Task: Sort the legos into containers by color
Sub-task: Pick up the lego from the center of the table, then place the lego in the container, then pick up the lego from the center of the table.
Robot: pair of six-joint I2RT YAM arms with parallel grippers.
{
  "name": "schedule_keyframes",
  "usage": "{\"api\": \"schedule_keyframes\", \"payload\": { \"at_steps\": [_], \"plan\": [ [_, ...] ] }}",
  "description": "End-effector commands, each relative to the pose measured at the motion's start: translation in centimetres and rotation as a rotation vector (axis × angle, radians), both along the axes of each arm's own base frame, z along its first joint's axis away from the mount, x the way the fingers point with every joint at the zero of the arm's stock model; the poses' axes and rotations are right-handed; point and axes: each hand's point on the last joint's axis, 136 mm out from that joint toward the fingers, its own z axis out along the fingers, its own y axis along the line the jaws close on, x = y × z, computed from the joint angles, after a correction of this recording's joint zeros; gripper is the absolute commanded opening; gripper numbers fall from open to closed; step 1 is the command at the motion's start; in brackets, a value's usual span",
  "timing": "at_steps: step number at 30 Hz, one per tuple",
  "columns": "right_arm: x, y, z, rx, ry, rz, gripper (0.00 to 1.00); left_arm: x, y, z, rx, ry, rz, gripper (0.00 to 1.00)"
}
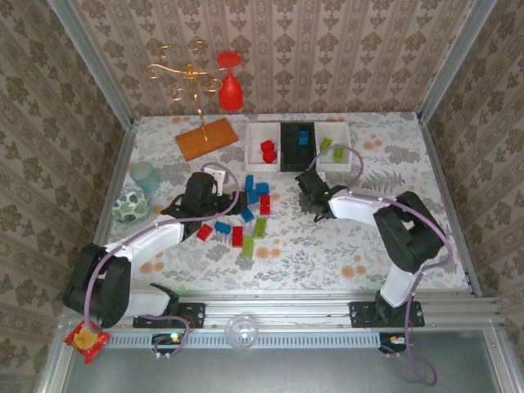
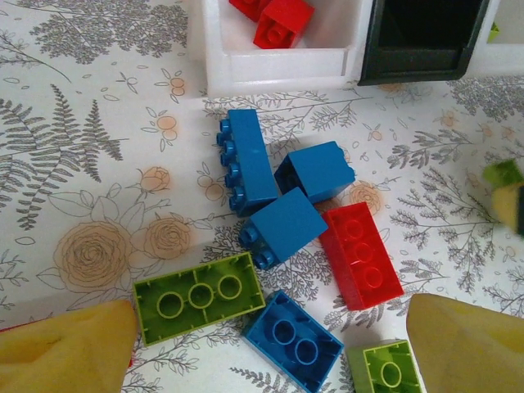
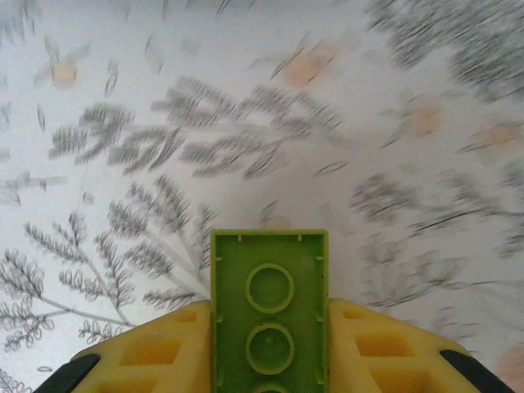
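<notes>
Red, blue and lime legos lie in a loose pile (image 1: 250, 213) at the table's middle. My left gripper (image 1: 232, 205) hovers open over them; its yellow fingers (image 2: 65, 348) flank an upside-down lime brick (image 2: 199, 295) and a blue brick (image 2: 293, 340), with a red brick (image 2: 360, 254) beyond. At the back stand a white tray (image 1: 250, 151) holding red bricks, a black tray (image 1: 286, 151) holding blue ones, and a white tray (image 1: 348, 147) holding lime ones. My right gripper (image 1: 311, 182), in front of the trays, is shut on a lime brick (image 3: 269, 311), held above bare tablecloth.
An orange board (image 1: 206, 137) with a gold stand (image 1: 190, 78) and a red wine glass (image 1: 230, 82) sits at the back left. A pale green cup (image 1: 145, 176) and a patterned bowl (image 1: 129, 206) stand by the left wall. Walls enclose the table on three sides.
</notes>
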Motion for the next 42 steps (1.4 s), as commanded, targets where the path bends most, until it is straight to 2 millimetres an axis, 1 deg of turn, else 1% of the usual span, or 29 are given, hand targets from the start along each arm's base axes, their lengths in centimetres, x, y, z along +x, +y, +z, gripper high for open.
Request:
{"api": "schedule_keyframes", "payload": {
  "at_steps": [1, 3, 5, 7, 11, 14, 16, 18, 19, 21, 23, 25, 27, 28, 31, 34, 36, 37, 38, 40, 42],
  "plan": [
    [2.3, -1.3, 6.2, 0.185, -0.152, -0.024, 0.30, 0.0, -0.7, 1.1, -0.030, -0.019, -0.014, 0.87],
    [3.8, -2.7, 7.6, 0.264, -0.191, -0.050, 0.31, -0.1, -0.7, 1.2, -0.032, -0.022, -0.014, 0.87],
    [5.5, -4.0, 8.6, 0.240, -0.216, -0.072, 0.31, -0.1, -0.9, 1.3, -0.036, -0.024, -0.017, 0.87],
    [7.5, -5.6, 8.9, 0.215, -0.223, -0.107, 0.32, -0.2, -1.1, 1.2, -0.034, -0.022, -0.021, 0.87],
    [11.5, -7.3, 8.4, 0.206, -0.239, -0.154, 0.33, -0.3, -1.5, 1.3, -0.033, -0.024, -0.032, 0.87],
    [15.0, -8.3, 7.1, 0.194, -0.217, -0.181, 0.36, -0.5, -1.8, 1.3, -0.032, -0.026, -0.039, 0.87],
    [17.0, -8.6, 5.8, 0.241, -0.183, -0.184, 0.40, -0.7, -2.0, 1.3, -0.031, -0.026, -0.049, 0.87],
    [18.2, -8.7, 5.7, 0.285, -0.181, -0.179, 0.48, -0.8, -2.2, 1.3, -0.027, -0.029, -0.056, 0.87],
    [18.4, -8.7, 6.1, 0.288, -0.193, -0.170, 0.52, -0.9, -2.2, 1.3, -0.025, -0.030, -0.058, 0.87],
    [18.4, -8.7, 7.6, 0.286, -0.217, -0.154, 0.55, -0.9, -2.1, 1.3, -0.017, -0.030, -0.054, 0.87],
    [17.6, -8.6, 9.7, 0.291, -0.248, -0.141, 0.55, -0.9, -1.9, 1.3, -0.008, -0.035, -0.052, 0.87],
    [16.0, -8.1, 11.7, 0.304, -0.286, -0.122, 0.56, -0.8, -1.7, 1.5, 0.002, -0.042, -0.049, 0.88],
    [13.2, -6.8, 12.6, 0.325, -0.302, -0.088, 0.56, -0.7, -1.4, 1.5, 0.010, -0.047, -0.042, 0.88],
    [11.8, -5.9, 12.6, 0.334, -0.305, -0.070, 0.57, -0.7, -1.3, 1.5, 0.012, -0.048, -0.041, 0.88],
    [6.7, -1.8, 11.2, 0.353, -0.273, 0.033, 0.58, -0.5, -0.5, 1.1, 0.012, -0.029, -0.028, 0.88],
    [1.4, 2.6, 8.7, 0.307, -0.204, 0.152, 0.59, -0.4, 0.7, 0.7, 0.000, 0.008, -0.013, 0.87],
    [-1.3, 4.6, 7.4, 0.283, -0.162, 0.180, 0.60, -0.4, 1.5, 0.6, 0.004, 0.012, 0.006, 0.87],
    [-2.6, 5.9, 6.8, 0.281, -0.147, 0.202, 0.61, -0.1, 2.5, 0.6, 0.003, 0.015, 0.037, 0.87],
    [-3.7, 6.8, 6.3, 0.275, -0.135, 0.216, 0.62, 0.1, 3.1, 0.6, 0.000, 0.015, 0.057, 0.87],
    [-5.8, 8.6, 5.0, 0.243, -0.102, 0.228, 0.65, 0.2, 3.9, 0.8, -0.007, 0.008, 0.092, 0.87],
    [-7.1, 10.1, 4.0, 0.220, -0.083, 0.234, 0.67, 0.3, 4.3, 0.9, -0.014, -0.003, 0.112, 0.87]
  ]
}}
